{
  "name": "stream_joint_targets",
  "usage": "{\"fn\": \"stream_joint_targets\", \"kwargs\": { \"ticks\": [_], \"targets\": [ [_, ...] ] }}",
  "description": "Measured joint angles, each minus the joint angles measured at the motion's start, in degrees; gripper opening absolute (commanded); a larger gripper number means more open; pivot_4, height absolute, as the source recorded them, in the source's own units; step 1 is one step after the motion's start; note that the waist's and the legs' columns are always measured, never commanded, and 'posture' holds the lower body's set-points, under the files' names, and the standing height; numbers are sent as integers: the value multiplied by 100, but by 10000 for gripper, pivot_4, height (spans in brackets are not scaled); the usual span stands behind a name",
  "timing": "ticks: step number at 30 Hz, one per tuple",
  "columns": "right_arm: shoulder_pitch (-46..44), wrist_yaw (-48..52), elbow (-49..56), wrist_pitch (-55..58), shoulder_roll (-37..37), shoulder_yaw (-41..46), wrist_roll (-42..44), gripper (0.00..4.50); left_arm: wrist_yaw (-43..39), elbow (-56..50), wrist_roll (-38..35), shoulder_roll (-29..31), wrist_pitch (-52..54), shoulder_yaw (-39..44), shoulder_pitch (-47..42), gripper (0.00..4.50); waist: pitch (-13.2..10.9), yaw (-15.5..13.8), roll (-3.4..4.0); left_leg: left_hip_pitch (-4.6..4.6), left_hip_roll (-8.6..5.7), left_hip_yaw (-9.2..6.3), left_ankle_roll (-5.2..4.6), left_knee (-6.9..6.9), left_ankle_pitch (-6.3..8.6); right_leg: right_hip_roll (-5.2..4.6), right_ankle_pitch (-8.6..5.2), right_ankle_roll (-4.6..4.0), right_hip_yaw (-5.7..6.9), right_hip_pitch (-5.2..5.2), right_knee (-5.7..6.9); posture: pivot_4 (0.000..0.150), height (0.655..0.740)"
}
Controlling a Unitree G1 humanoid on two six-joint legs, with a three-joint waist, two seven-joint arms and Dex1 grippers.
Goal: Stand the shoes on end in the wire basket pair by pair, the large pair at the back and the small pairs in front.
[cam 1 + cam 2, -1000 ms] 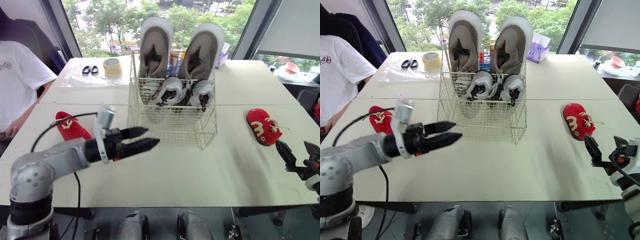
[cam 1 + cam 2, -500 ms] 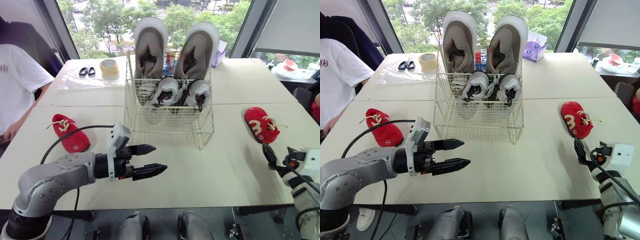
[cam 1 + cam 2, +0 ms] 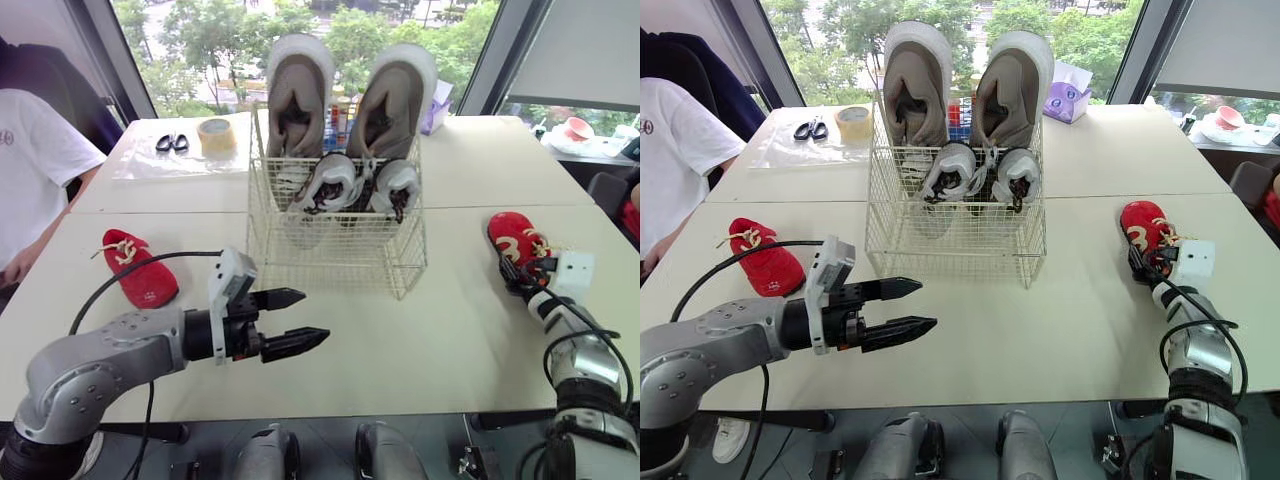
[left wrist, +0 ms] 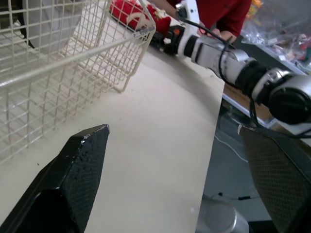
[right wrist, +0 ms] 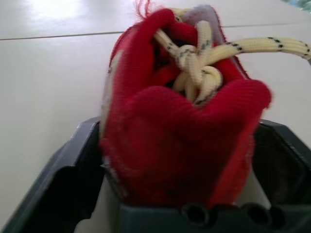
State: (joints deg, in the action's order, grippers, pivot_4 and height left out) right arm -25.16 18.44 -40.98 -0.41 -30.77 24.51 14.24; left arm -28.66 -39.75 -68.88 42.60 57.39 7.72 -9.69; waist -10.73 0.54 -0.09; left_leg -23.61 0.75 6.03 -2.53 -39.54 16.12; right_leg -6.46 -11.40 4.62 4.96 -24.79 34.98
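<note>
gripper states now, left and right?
Left gripper: open, empty.
Right gripper: red shoe sits in it; clamped or not cannot be told.

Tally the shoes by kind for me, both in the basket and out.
Large grey-brown shoes: 2, on end at the back of the wire basket
Small white shoes: 2, at the basket's front
Small red shoes: 2, on the table, one on each side of the basket
Total: 6 shoes
</note>
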Motion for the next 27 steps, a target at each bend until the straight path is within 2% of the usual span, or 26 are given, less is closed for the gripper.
{"fn": "stream_joint_targets", "kwargs": {
  "ticks": [2,4,7,10,11,13,15,18,21,24,27],
  "targets": [
    [-119,53,-214,-231,-1,-42,-43,22215,135,-25,-75,152,7,153,63,45000,0,23,-1,3,0,0,2,0,-1,0,0,2,0,4,-1,1500,7400],
    [-178,110,-331,-359,-2,-52,-45,18765,751,-54,-17,276,72,464,98,45000,-1,32,-4,18,0,0,3,0,-2,0,0,2,-1,18,-1,1500,7400],
    [-156,113,-264,-352,0,-37,8,18520,1266,30,39,693,265,704,45,45000,-2,36,-1,20,1,-2,6,2,-3,0,0,2,0,17,0,1500,7400],
    [-68,123,648,-154,-3,32,286,18520,1118,836,-859,845,328,1276,-295,45000,-21,23,30,8,1,2,15,3,-8,-3,1,4,-1,-2,8,1500,7400],
    [-111,144,1038,-15,-85,67,434,18520,1004,1233,-1446,846,307,1457,-488,45000,-32,20,41,7,1,2,19,3,-10,-4,1,5,-1,-4,12,1500,7400],
    [-725,246,1832,427,-500,115,838,18520,964,2127,-2470,850,127,1900,-1087,45000,-78,27,86,-15,-3,8,51,1,-33,-9,6,6,-5,-33,21,1500,7400],
    [-1736,509,2625,810,-1052,159,1338,18520,1008,2730,-3000,936,-41,2095,-1714,45000,-88,39,100,-26,-2,10,58,23,-41,-1,16,28,-8,-58,29,1500,7400],
    [-3154,1195,3654,1461,-1471,5,2215,18520,1050,3280,-3230,960,-51,1986,-2409,45000,-74,19,68,-7,19,-3,79,62,-48,35,5,30,1,-50,27,1500,7400],
    [-3985,2563,4491,2222,-1739,-1055,2782,18520,1030,4025,-3296,901,-23,1694,-3410,45000,-76,16,4,-5,34,-10,90,61,-37,60,-2,22,3,-42,20,1500,7400],
    [-4329,3489,4557,2050,-1714,-2033,2362,18520,751,4439,-3272,897,119,1472,-4207,45000,-81,26,-30,-19,35,3,70,38,-25,46,1,22,-3,-44,11,1500,7400],
    [-4471,3943,4216,1479,-1568,-2516,1674,18520,425,4609,-3133,883,280,1333,-4594,45000,-83,1,-35,-25,0,11,70,32,-27,7,5,31,-6,-44,12,1500,7400]
  ]
}}
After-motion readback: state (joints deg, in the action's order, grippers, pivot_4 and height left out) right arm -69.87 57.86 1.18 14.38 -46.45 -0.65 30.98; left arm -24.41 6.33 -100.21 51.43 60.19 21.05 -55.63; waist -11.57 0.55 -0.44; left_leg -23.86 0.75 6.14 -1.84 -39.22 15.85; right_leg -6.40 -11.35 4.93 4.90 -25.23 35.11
